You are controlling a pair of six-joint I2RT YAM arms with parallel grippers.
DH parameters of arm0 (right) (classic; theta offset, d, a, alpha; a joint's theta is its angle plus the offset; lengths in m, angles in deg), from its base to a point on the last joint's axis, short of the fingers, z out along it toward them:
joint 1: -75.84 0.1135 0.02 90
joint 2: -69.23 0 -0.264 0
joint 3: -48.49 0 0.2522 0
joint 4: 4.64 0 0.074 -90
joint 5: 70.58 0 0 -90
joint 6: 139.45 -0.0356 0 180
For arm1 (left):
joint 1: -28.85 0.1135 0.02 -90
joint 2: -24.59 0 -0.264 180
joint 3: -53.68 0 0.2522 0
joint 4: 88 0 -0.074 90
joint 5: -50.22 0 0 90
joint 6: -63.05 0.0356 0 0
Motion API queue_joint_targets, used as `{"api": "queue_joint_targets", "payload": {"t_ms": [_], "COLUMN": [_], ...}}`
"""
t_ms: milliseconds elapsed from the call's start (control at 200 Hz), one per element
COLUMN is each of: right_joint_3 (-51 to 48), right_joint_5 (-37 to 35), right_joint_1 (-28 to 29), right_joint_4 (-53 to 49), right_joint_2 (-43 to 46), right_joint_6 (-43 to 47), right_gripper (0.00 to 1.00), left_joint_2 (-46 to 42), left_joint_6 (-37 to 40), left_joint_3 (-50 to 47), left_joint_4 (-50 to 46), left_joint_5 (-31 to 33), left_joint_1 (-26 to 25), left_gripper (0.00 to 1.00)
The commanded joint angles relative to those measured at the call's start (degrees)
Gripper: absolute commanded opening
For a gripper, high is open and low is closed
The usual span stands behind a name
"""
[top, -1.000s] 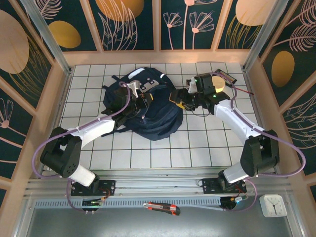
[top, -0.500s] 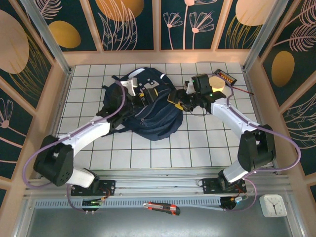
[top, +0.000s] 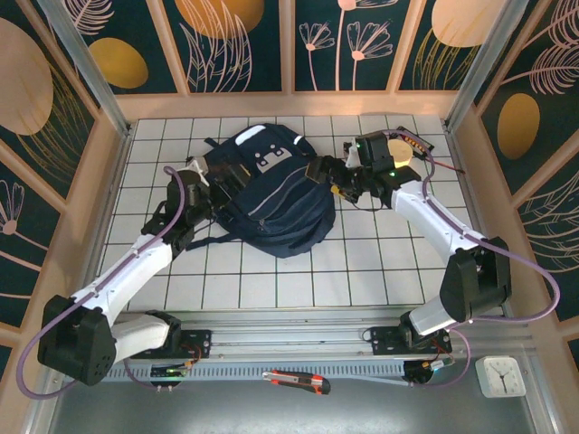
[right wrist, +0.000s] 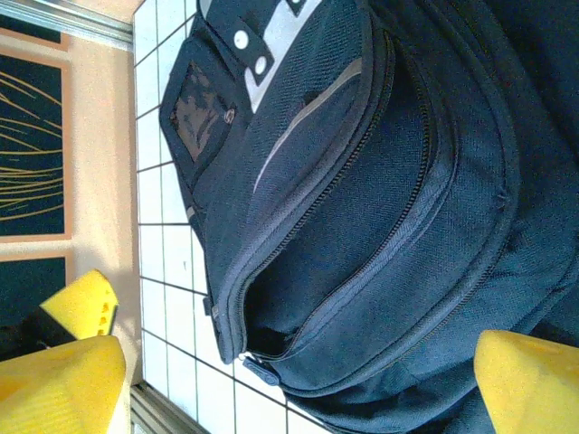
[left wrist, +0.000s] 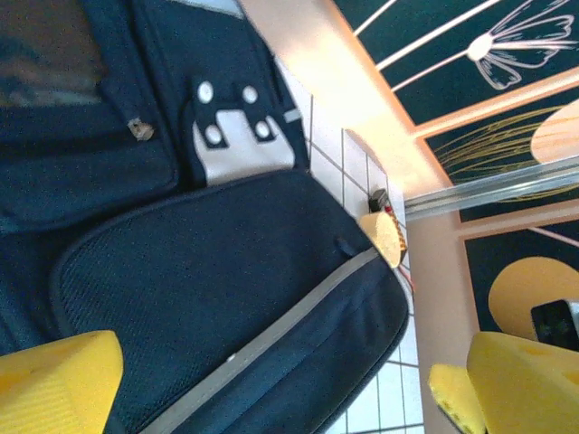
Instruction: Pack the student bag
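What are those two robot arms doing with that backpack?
They are meant to pack the student bag, which lies flat on the tiled table. The left arm has its jaws open at the bag's left side, and the right arm has its jaws open at the right. Neither holds anything. One zip looks partly open.

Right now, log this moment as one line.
student bag: on table | left fingers: open, bag's left side | right fingers: open, bag's right side | held: nothing
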Motion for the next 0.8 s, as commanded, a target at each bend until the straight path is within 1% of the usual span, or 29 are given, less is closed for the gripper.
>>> {"api": "queue_joint_targets", "payload": {"t_ms": [0,155,345,515,796], "right_joint_3": [3.0,2.7,0.3,-1.0,-0.8], "right_joint_5": [-1.4,-1.2,-2.3,-2.6,-2.7], "right_joint_1": [0.2,0.5,0.7,0.8,0.9], "right_joint_4": [-1.9,-2.1,-2.0,-2.0,-2.1], "right_joint_2": [-0.1,0.6,2.9,3.9,3.9], "right_joint_6": [1.8,1.3,0.7,0.2,0.0], "right_gripper": [0.99,0.99,0.99,0.99,0.99], "left_joint_2": [2.0,6.4,8.3,10.1,14.4], "left_joint_6": [-8.5,-12.5,-12.2,-11.2,-9.8], "left_joint_3": [-1.9,-3.0,-3.4,-3.0,-1.9], "left_joint_4": [5.0,6.9,5.4,4.5,6.5], "left_joint_5": [-5.0,-9.0,-10.6,-11.5,-12.3], "left_joint_1": [1.1,2.6,4.2,4.5,4.6], "left_gripper": [0.92,0.84,0.84,0.84,0.84]}}
